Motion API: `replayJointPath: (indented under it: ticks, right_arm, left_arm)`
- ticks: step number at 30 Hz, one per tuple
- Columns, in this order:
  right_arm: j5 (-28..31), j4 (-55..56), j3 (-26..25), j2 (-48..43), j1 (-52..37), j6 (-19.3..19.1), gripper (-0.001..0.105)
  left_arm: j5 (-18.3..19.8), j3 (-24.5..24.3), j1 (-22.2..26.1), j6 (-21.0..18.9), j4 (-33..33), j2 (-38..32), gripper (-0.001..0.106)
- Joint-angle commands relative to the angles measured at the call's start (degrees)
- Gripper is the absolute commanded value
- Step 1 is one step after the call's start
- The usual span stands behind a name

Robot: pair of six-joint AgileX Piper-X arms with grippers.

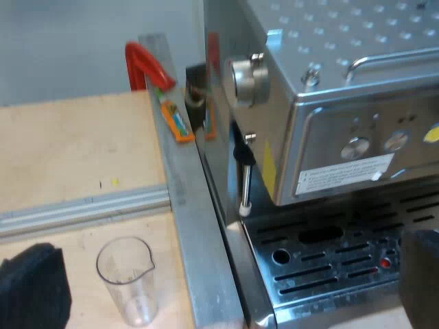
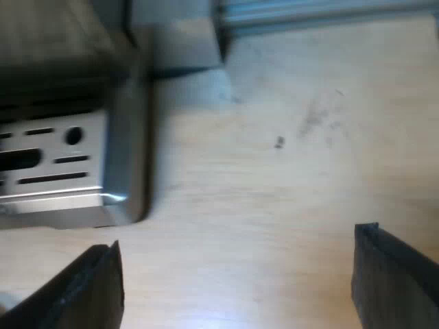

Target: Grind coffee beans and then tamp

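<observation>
Espresso machine (image 1: 329,130) in brushed steel stands on a pale wooden table (image 1: 75,151), hard against a grey metal rail (image 1: 182,199) that runs along its side. Its boxy top is dimpled sheet metal with a thin bent guard bar (image 1: 384,62). A round ribbed steel knob (image 1: 248,79) juts from the side, above a slim steam wand (image 1: 245,181) with a white tip. Two round buttons (image 1: 355,147) sit on the front panel, and below them is a white label (image 1: 346,173) with lines of print too small to read. A plain yellow sticker (image 1: 269,171) marks the side wall. The drip tray (image 1: 329,274) below is shiny steel cut with slots and round holes, a small red dot (image 1: 386,262) among them.

A clear measuring glass (image 1: 127,277) with a pouring lip stands upright on the wood, just beside the rail. A red curved clamp (image 1: 145,65) and an orange tag (image 1: 176,122) with a coloured strip, its writing illegible, sit at the rail's far end.

The left gripper (image 1: 230,247) hangs with its black fingers spread wide, one near the glass and one at the tray, gripping nothing. The right gripper (image 2: 240,253) hovers over bare, scuffed wood near the tray's rounded corner, its fingers also wide apart and empty
</observation>
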Motion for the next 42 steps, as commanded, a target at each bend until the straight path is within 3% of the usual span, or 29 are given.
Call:
replayJointPath:
  ticks: [1, 8, 11, 20, 37, 42]
  right_arm:
    - [-1.7, 2.2, -0.6, -0.5, -3.9, -2.3, 0.070]
    - [0.1, 6.1, -0.6, -1.6, -7.7, -8.2, 0.070]
    - [4.5, 6.1, -0.6, -1.8, -8.9, -8.2, 0.070]
    - [2.1, 6.7, -0.6, -4.9, -9.3, -8.2, 0.070]
    - [-0.5, 7.8, -0.2, -30.6, -9.3, -9.8, 0.070]
    - [-0.5, 7.8, 2.1, -36.6, -9.3, -9.8, 0.070]
  left_arm:
    - [-0.2, -0.5, -0.1, 1.5, 0.3, -2.6, 0.105]
    - [-0.2, -0.5, -0.1, 3.8, 3.2, -7.6, 0.105]
    - [-0.2, -0.5, -0.1, 4.7, 4.5, -9.1, 0.105]
    - [-0.4, -0.5, -0.1, 5.3, 9.4, -15.3, 0.105]
    - [-1.4, -0.7, -0.1, 5.5, 9.4, -35.3, 0.105]
    - [-1.4, -1.0, -0.1, 5.5, 10.9, -37.8, 0.105]
